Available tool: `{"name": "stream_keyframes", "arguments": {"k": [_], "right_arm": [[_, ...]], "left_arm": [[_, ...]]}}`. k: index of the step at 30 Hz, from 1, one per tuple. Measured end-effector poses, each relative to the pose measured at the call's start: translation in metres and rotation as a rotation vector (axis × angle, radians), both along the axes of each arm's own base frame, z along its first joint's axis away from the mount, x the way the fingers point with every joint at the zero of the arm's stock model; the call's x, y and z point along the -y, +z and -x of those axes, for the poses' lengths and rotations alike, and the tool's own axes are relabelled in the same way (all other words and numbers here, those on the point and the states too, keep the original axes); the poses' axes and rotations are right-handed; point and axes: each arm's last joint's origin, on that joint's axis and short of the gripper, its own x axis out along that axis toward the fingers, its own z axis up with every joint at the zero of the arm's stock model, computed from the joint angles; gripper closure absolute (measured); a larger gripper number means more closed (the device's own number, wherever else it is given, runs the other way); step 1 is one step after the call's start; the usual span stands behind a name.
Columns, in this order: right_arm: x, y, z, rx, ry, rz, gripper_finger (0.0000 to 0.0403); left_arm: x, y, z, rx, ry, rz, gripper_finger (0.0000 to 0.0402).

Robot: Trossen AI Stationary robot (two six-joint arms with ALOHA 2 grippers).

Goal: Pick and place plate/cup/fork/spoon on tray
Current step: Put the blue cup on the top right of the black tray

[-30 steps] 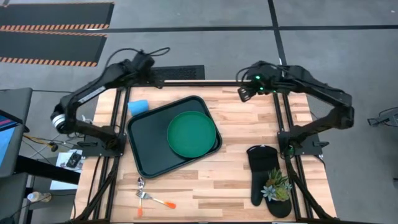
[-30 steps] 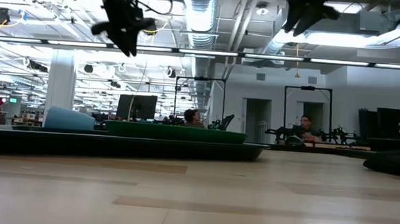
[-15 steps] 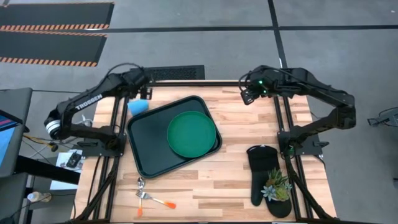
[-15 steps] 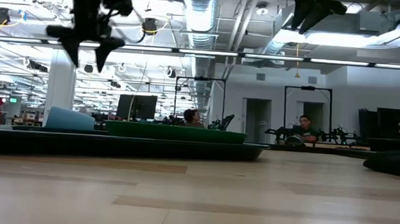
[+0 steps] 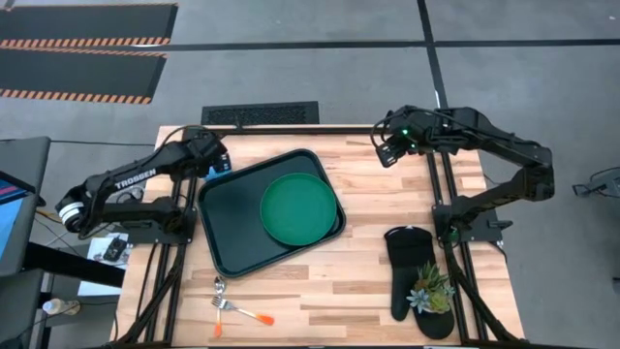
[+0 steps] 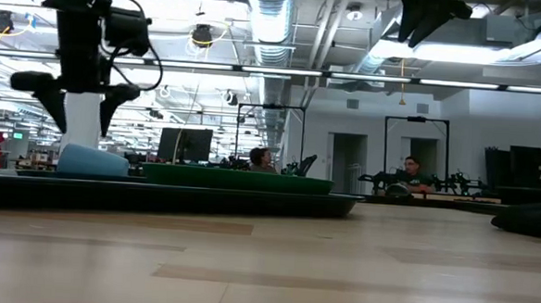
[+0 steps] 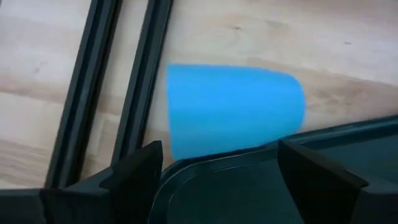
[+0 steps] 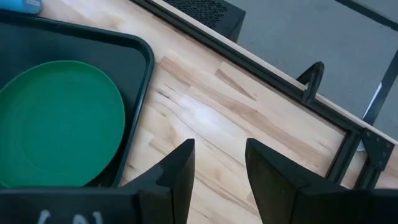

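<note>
- cup (image 7: 233,109): light blue, lying on its side on the tabletop (image 5: 387,281), touching the tray (image 5: 228,237) rim, just ahead of the left gripper (image 7: 214,165) fingers
- left fingers spread wide, empty, hovering over the cup
- plate (image 5: 298,208): bright green, round, sits in the dark tray
- fork (image 5: 242,310) and spoon (image 5: 219,308) lie on the tabletop, well apart from both grippers
- right gripper (image 8: 217,168): fingers apart, empty, raised over bare wood beside the tray

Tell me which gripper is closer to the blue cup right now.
Left. The left gripper hangs open right over the cup, which lies on its side against the tray. The right gripper is open above bare table, across the tray from the cup.
</note>
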Motion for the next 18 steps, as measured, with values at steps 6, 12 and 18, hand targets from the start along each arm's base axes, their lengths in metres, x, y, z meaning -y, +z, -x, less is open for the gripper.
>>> {"name": "stream_keyframes", "arguments": {"k": [6, 12, 18], "right_arm": [[0.000, 0.000, 0.000, -0.004, 0.000, -0.001, 0.0237], [0.000, 0.000, 0.000, -0.004, 0.000, -0.001, 0.0237], [0.000, 0.000, 0.000, -0.004, -0.002, 0.002, 0.0237]], "left_arm": [[0.004, -0.025, 0.005, 0.063, 0.015, -0.005, 0.0100], [-0.002, -0.043, 0.007, 0.133, -0.041, -0.069, 0.0100], [-0.013, -0.044, 0.002, 0.239, -0.161, -0.138, 0.0100]]}}
